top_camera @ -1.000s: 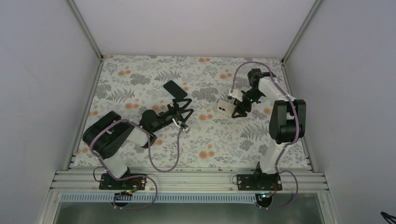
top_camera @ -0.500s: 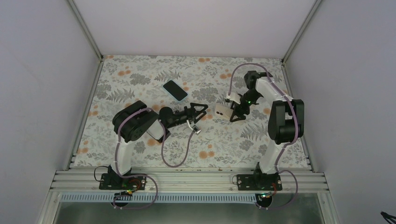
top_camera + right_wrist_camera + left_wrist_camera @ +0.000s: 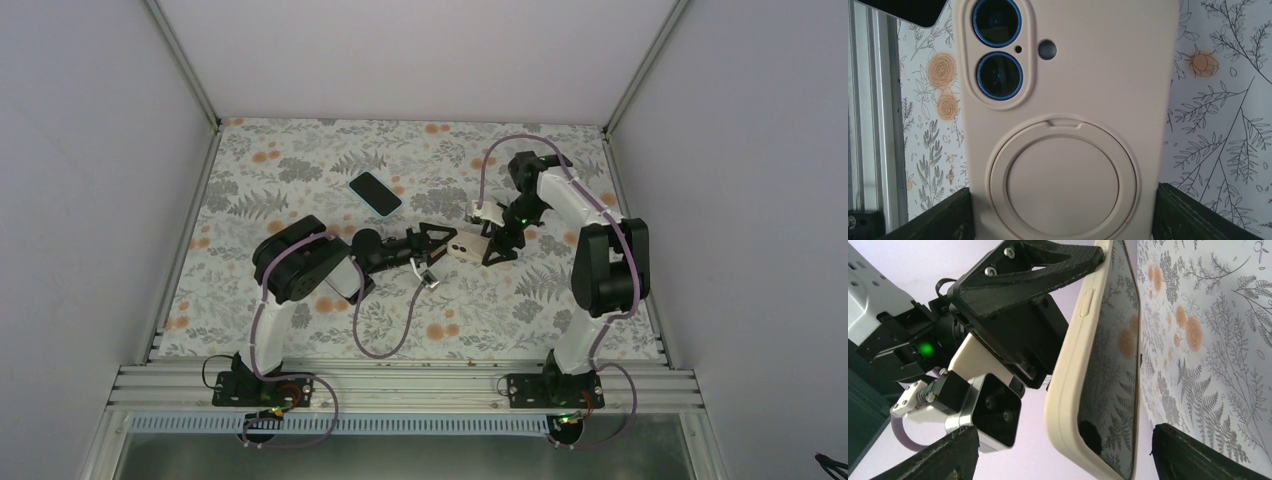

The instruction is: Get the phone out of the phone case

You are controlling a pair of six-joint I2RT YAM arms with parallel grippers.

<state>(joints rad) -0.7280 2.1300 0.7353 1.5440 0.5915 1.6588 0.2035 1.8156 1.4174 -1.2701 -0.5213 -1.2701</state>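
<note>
My right end effector is clenched on the cream phone case, one finger on each long edge, holding it above the floral worktop near the middle. The phone sits inside it. Blue-ringed lenses fill the camera cutout, and the glossy face mirrors the worktop pattern. My left end effector is released, its fingers spread wide on either side of the case's free end; I see no contact. The two arms meet tip to tip, so room between them is tight, while the worktop lies open toward the walls. A second phone lies flat beyond the left arm, apart from both. The right wrist view cuts off the case's bottom edge, and the contact under the fingers is hidden.
</note>
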